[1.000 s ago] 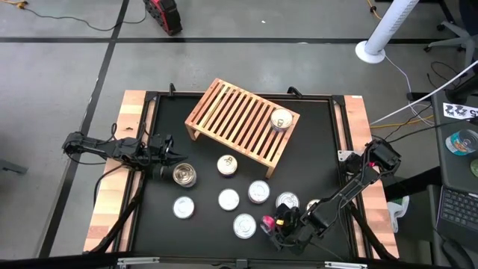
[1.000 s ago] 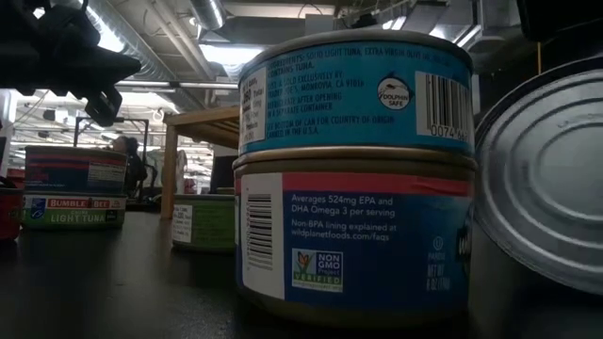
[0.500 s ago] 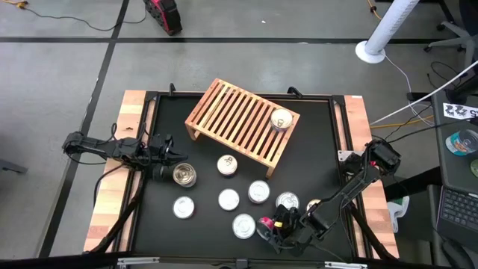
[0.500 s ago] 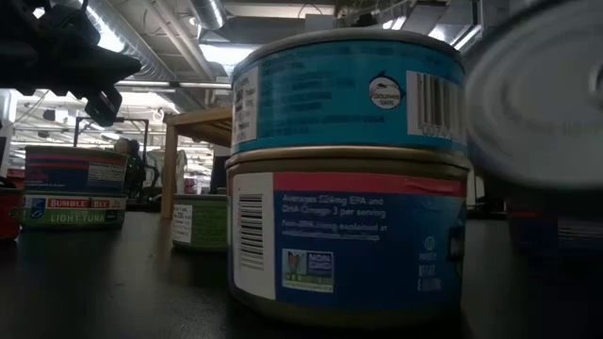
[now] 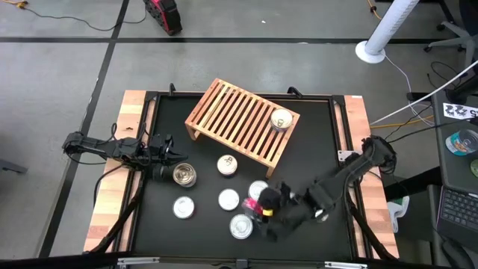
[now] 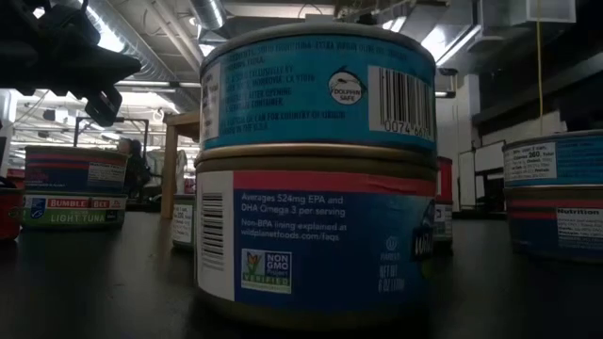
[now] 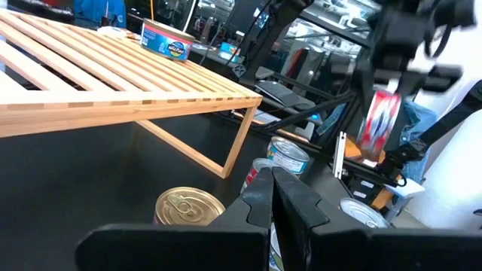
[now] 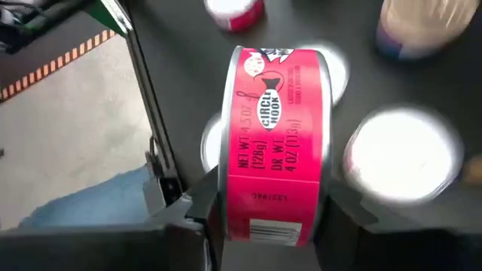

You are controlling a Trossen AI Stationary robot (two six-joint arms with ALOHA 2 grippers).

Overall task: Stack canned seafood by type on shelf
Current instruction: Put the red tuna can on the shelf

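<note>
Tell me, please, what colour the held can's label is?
Pink-red, clearest in the right wrist view: can.

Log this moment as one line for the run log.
right gripper: shut on pink-red can, lifted over front cans | left gripper: shut, idle | shelf: one can

The red can [image 8: 275, 143] blocks the cans beneath it. The right tool [image 5: 263, 208] blurs from above. The shelf [image 7: 113, 83] runs off frame.

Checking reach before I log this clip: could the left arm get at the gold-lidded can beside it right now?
Probably yes. The left end effector hangs shut just beside the gold-lidded can, with nothing between them; it would have to open first.
</note>
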